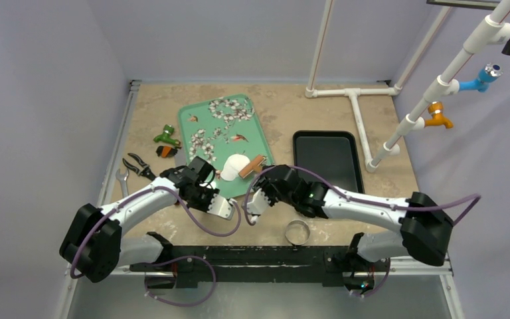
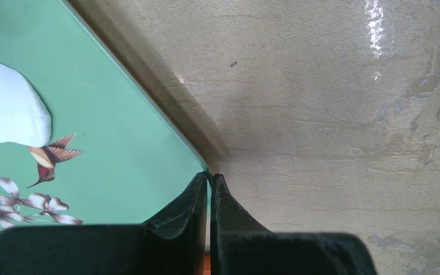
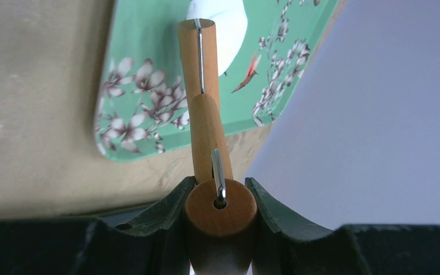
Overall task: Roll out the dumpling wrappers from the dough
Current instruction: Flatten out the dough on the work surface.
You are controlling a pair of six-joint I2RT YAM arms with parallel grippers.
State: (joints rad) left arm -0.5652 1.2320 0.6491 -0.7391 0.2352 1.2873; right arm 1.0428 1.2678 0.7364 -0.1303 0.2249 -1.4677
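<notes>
Two claws, one job: the tray pinned, the roller held at the dough.
The left gripper point(image 2: 209, 177) has its jaws pressed together on the rim of the green tray point(image 2: 120, 132), with a sliver of green showing between them. The right gripper point(image 3: 220, 192) is clamped on the handle end of the wooden roller point(image 3: 205, 123). The dough point(image 1: 234, 166) lies as a white patch on the tray near its near corner, the roller's barrel just beside it; whether they touch I cannot tell. To roll well, the barrel should probably ride flat across the patch with light, even pressure, working from the centre outward.
</notes>
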